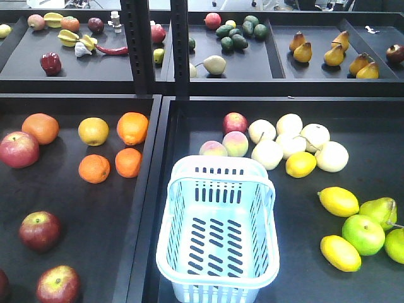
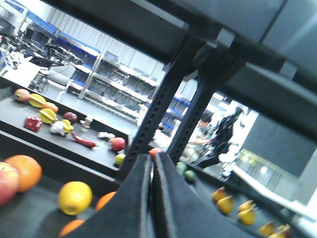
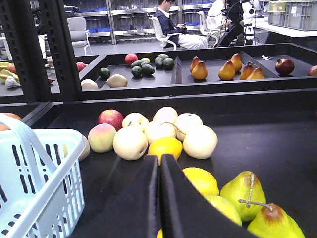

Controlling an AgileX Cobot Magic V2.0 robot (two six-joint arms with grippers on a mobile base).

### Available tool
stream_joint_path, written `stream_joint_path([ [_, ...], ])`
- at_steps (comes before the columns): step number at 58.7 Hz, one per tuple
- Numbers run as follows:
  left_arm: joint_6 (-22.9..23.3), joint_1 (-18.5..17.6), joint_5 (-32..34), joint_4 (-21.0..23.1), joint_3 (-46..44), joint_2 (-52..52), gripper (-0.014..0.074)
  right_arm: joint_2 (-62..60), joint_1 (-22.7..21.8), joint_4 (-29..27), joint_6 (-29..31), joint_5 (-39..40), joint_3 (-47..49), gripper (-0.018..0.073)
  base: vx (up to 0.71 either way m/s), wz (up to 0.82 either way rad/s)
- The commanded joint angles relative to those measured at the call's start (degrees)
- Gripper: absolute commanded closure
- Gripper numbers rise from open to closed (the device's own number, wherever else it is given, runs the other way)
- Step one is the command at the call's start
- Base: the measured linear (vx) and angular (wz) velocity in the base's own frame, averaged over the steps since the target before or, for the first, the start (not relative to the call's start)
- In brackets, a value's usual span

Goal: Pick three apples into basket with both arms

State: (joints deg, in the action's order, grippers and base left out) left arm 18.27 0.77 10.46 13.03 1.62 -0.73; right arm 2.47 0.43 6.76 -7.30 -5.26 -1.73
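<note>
Dark red round apples [image 1: 40,231] with yellowish streaks lie in the black left-hand tray [image 1: 69,208] in the front view, one near the round oranges [image 1: 95,168] and two toward the near edge. The pale blue slotted plastic basket [image 1: 208,291] stands empty in the neighbouring tray to their right. Neither arm shows here.

In the left wrist view, the left gripper [image 2: 152,161] has its black fingers pressed together on nothing and points toward the back shelf. One red apple sits at the frame's left edge, low and to the left of the tips.

In the right wrist view, the right gripper [image 3: 159,159] is likewise closed and empty, above yellow lemons [image 3: 166,147], with the basket to its left. The apples lie beyond the basket, so the left arm seems nearer. Being round, they offer no preferred grasp axis.
</note>
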Motion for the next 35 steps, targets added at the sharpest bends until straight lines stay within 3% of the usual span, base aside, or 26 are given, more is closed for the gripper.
stream_joint_path([
  [1, 6.82, 0.03, 4.45, 0.32, -1.86, -0.74, 0.0602, 1.06, 0.05, 0.24, 0.32, 4.09, -0.63, 0.0564, 0.00, 0.00],
  [8, 11.04, 0.03, 4.45, 0.32, -1.86, -0.74, 0.0602, 1.06, 0.05, 0.24, 0.32, 4.09, -0.63, 0.0564, 0.00, 0.00],
  [24, 11.80, 0.03, 6.82, 0.24, -1.86, -0.74, 0.0602, 1.06, 0.05, 0.24, 0.32, 4.09, -0.63, 0.0564, 0.00, 0.00],
  [35, 21.65, 0.03, 8.57, -1.54, -5.11, -0.74, 0.0602, 1.06, 0.05, 0.24, 0.32, 4.09, -0.63, 0.0564, 0.00, 0.00],
])
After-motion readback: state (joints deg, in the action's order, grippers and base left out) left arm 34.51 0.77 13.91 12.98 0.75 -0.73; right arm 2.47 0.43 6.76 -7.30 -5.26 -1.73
